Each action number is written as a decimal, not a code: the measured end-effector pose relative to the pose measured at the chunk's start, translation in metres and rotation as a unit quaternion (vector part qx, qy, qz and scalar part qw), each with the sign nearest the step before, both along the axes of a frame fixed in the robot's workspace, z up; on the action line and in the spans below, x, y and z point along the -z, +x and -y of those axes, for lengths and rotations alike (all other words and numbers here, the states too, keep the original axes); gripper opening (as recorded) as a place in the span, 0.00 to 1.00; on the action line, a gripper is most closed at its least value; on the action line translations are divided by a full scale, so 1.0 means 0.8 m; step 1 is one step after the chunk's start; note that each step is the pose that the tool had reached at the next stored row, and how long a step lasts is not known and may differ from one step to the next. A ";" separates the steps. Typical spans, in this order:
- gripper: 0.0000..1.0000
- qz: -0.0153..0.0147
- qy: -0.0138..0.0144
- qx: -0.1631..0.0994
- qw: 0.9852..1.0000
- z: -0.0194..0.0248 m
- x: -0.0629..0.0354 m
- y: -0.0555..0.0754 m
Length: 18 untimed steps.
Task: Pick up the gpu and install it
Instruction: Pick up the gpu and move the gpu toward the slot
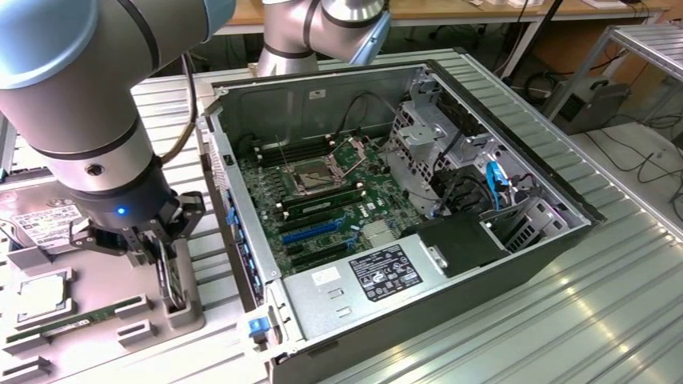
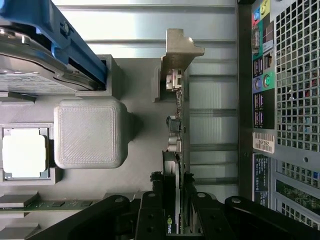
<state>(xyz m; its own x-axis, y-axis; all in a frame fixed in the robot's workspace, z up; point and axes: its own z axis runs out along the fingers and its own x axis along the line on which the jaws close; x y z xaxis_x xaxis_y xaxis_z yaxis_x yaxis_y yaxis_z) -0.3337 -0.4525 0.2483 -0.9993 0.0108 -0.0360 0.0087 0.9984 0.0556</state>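
Exterior view: the gripper is down at the gray holder beside the case, clenched on the gpu, which stands on edge. Wrist view: fingers flank the card, its bracket at the far end. A straight, upright lift seems safest.

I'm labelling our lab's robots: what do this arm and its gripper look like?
The arm has thick silver-grey tubular segments with light blue joint caps; a black cable runs beside it. Its wrist is black with a small blue light. The gripper is black, with jointed linkage fingers.
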 end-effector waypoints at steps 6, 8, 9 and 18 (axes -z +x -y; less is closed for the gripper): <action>0.26 0.000 0.000 -0.002 1.000 0.0000 -0.020 0.000; 0.26 0.000 0.000 -0.003 1.000 0.0000 -0.028 0.000; 0.26 0.000 0.000 -0.003 1.000 0.0000 -0.032 0.000; 0.26 -0.001 0.000 -0.004 1.000 0.0023 -0.109 0.002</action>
